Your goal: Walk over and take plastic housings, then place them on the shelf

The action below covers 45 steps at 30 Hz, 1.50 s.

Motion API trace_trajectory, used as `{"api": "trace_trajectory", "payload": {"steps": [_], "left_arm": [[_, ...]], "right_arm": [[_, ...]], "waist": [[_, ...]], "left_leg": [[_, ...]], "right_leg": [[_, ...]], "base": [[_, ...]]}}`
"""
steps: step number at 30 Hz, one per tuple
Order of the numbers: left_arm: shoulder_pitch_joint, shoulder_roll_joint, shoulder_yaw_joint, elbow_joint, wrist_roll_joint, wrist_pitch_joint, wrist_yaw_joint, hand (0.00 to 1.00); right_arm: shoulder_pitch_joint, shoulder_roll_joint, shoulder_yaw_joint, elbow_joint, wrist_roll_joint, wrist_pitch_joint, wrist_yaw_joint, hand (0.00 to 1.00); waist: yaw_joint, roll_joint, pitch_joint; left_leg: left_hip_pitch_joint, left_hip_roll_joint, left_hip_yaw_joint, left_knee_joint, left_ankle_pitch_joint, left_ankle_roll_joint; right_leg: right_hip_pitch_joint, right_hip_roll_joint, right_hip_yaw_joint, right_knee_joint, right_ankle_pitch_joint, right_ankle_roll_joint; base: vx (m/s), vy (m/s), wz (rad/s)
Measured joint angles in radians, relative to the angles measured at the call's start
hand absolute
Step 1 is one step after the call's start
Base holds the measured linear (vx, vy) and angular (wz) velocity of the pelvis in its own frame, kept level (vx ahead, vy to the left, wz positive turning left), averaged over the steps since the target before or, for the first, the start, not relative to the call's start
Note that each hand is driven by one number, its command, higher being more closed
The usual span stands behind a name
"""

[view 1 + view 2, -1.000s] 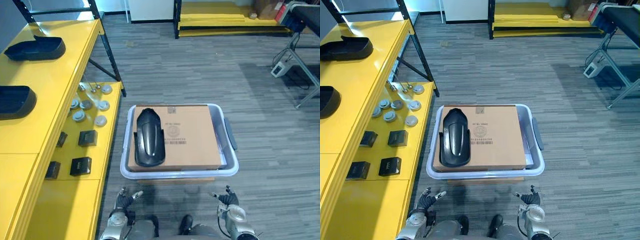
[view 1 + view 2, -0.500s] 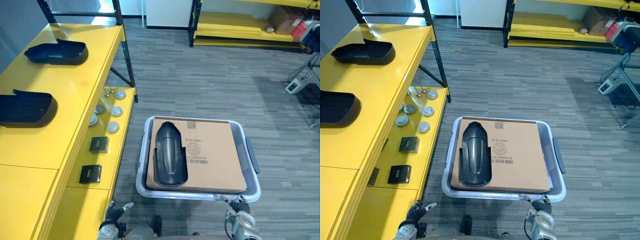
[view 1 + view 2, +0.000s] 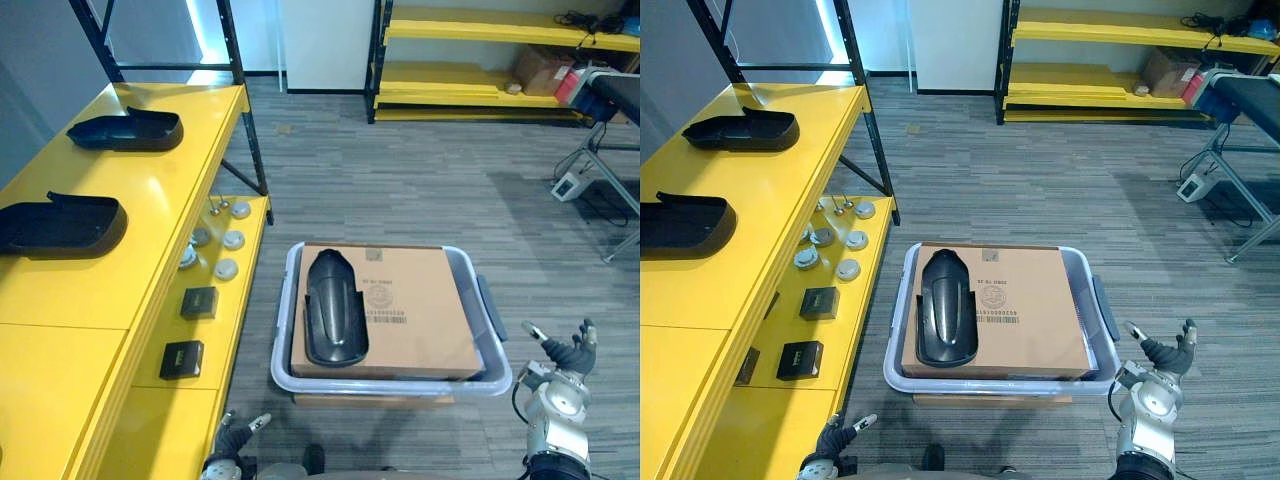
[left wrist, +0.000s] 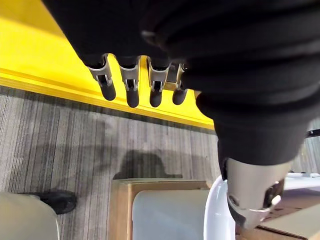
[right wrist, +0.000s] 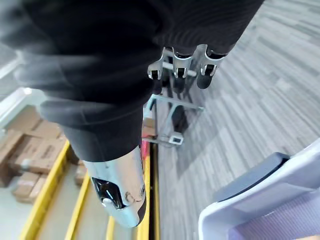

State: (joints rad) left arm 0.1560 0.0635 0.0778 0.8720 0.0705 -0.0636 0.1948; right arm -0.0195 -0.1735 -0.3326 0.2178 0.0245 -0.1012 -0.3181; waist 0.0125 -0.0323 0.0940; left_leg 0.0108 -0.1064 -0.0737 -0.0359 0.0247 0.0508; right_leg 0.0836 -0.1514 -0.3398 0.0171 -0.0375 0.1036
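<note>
Housing [image 3: 334, 310] on cardboard [image 3: 420, 320] in bin [image 3: 400, 384] from above; wrist-close, left hand [image 4: 131, 82], right hand [image 5: 182, 62] fingers straight, empty.

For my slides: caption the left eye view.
Black plastic housing on a cardboard box in a pale bin, beside the yellow shelf.

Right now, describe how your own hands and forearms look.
Both match. The left hand and right hand wear a dark ribbed cover over the back and wrist. Their fingers are slim silver segments ending in dark rounded tips, with a thicker silver thumb set apart. Below the right wrist, the arm is rounded and silver-grey.
</note>
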Motion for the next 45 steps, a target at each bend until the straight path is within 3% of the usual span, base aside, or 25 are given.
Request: {"api": "trace_trajectory", "payload": {"steps": [7, 11, 20, 23, 26, 29, 30, 34, 45], "left_arm": [[-0.001, 0.001, -0.007, -0.004, 0.0, -0.022, -0.019, 0.0], [-0.002, 0.0, -0.009, -0.017, 0.0, -0.022, -0.019, 0.0], [-0.023, -0.001, -0.041, -0.04, -0.001, -0.023, -0.016, 0.0], [-0.024, -0.001, -0.044, -0.047, -0.004, -0.025, -0.009, 0.0], [-0.039, -0.005, -0.051, -0.046, -0.02, -0.03, 0.005, 0.0], [-0.054, -0.003, -0.074, -0.046, -0.02, -0.03, 0.015, 0.0], [-0.059, -0.003, -0.077, -0.046, -0.02, -0.03, 0.023, 0.0], [-0.067, -0.003, -0.085, -0.046, -0.022, -0.028, 0.029, 0.0], [-0.069, -0.002, -0.089, -0.041, -0.041, -0.027, 0.049, 0.0]], "right_arm": [[-0.094, 0.002, 0.201, -0.008, -0.119, -0.009, 0.082, 0.0], [-0.126, 0.013, 0.241, 0.034, -0.232, 0.007, 0.102, 0.0], [-0.334, 0.074, 0.299, 0.425, -0.385, 0.12, 0.057, 0.0], [-0.379, 0.092, 0.299, 0.492, -0.418, 0.15, 0.041, 0.0], [-0.441, 0.09, 0.299, 0.596, -0.431, 0.158, 0.029, 0.0], [-0.501, 0.104, 0.301, 0.667, -0.44, 0.176, 0.02, 0.0], [-0.528, 0.111, 0.298, 0.697, -0.449, 0.186, 0.005, 1.0], [-0.581, 0.112, 0.278, 0.747, -0.47, 0.207, -0.035, 1.0], [-0.606, 0.141, 0.266, 0.798, -0.464, 0.228, -0.026, 1.0]], "waist": [[0.011, 0.0, 0.0], [0.038, 0.001, 0.001], [0.089, 0.015, 0.034], [0.092, 0.015, 0.052], [0.113, 0.016, 0.069], [0.114, 0.016, 0.091], [0.114, 0.015, 0.101], [0.115, 0.012, 0.106], [0.115, 0.011, 0.107]], "left_leg": [[-0.025, -0.011, -0.033, 0.003, 0.013, 0.018], [-0.038, -0.016, -0.046, 0.005, 0.016, 0.022], [-0.089, -0.018, -0.074, 0.015, 0.018, 0.02], [-0.105, -0.021, -0.097, 0.015, 0.022, 0.014], [-0.121, -0.024, -0.115, 0.015, 0.031, 0.014], [-0.128, -0.026, -0.13, 0.015, 0.036, 0.009], [-0.129, -0.027, -0.133, 0.015, 0.037, 0.009], [-0.146, -0.03, -0.143, 0.014, 0.043, 0.014], [-0.14, -0.03, -0.147, 0.005, 0.045, 0.015]], "right_leg": [[-0.001, -0.004, -0.037, -0.017, 0.004, 0.005], [-0.003, -0.004, -0.046, -0.022, 0.003, 0.005], [-0.037, -0.003, -0.069, -0.019, 0.002, 0.004], [-0.045, -0.003, -0.092, -0.017, 0.0, 0.002], [-0.055, -0.003, -0.105, -0.015, -0.001, 0.0], [-0.056, -0.003, -0.121, -0.013, -0.002, -0.002], [-0.056, -0.004, -0.124, -0.013, -0.002, -0.002], [-0.073, -0.007, -0.13, -0.004, -0.005, -0.006], [-0.067, -0.008, -0.143, 0.0, -0.017, -0.011]], "base": [[0.03, 0.004, 0.17], [0.06, -0.003, 0.14], [0.0, -0.006, 0.1], [0.0, -0.012, 0.23], [0.0, -0.008, 0.19], [-0.01, -0.009, 0.16], [-0.01, -0.001, 0.08], [-0.01, 0.006, 0.07], [0.0, -0.006, 0.03]]}}
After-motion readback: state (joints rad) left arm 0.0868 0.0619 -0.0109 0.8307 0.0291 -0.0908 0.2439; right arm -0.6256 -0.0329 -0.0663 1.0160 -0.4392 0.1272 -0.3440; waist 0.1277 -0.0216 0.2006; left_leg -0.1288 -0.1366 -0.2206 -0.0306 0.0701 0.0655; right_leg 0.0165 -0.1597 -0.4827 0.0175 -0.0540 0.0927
